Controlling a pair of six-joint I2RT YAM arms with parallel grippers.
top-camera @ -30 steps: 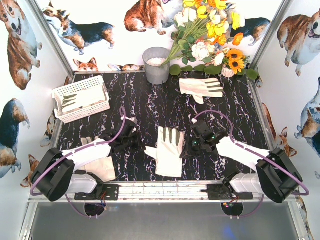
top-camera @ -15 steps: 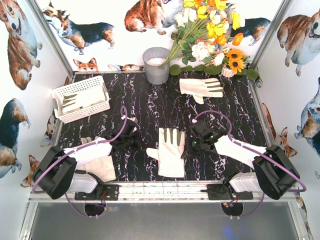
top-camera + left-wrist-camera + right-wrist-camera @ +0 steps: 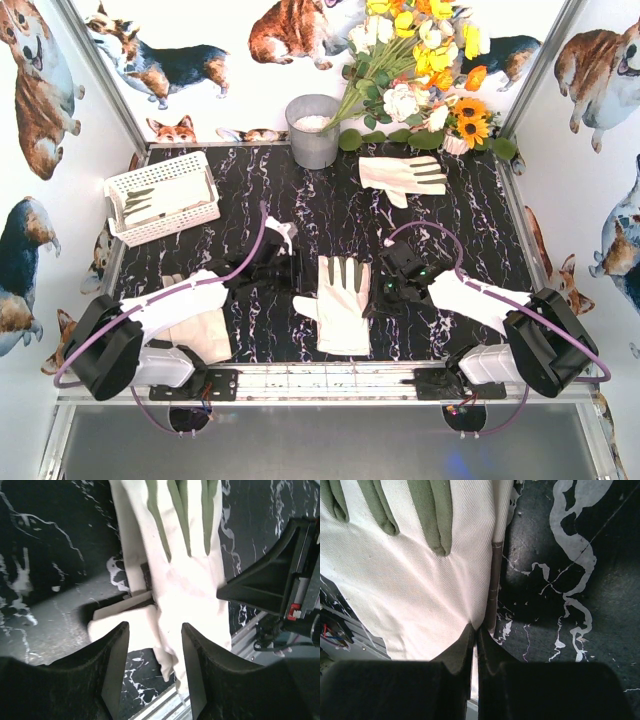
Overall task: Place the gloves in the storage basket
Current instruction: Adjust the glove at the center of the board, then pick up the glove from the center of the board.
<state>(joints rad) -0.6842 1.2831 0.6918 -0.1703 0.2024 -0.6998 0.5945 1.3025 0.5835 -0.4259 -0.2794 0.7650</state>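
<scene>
Centre glove [image 3: 340, 305] lies flat; lattice basket [image 3: 175, 222] holds another glove [image 3: 150, 203].

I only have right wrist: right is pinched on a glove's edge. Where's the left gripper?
Observer: The left gripper is open, on the thumb side of that same glove.
Operator: Anything in the basket?
Observer: Yes. The basket at the far left holds one basket glove.
Operator: Any others lying out?
Observer: Two: a far glove by the flowers, and a near glove partly under the left arm.
</scene>
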